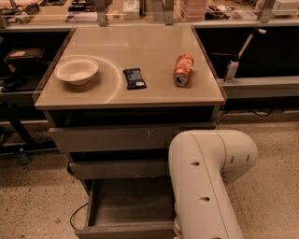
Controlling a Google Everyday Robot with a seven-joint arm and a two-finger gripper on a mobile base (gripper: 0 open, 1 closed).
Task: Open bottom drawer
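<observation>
And the bottom drawer point(131, 205) stands well out, job looks nearly done, gripper point(176, 229) low centre at its front, open or clamped impossible to tell

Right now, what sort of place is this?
Probably a lab or workshop: cluttered workbench behind, grey drawer cabinet with bottom drawer open, speckled floor. The gripper sits low at that drawer's front.

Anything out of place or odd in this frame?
The orange soda can lies on its side on the tabletop, nothing spilled. The bottom drawer stands pulled out, as the task intends. The gripper sits by its front right corner, its fingers below the edge of the frame.
</observation>
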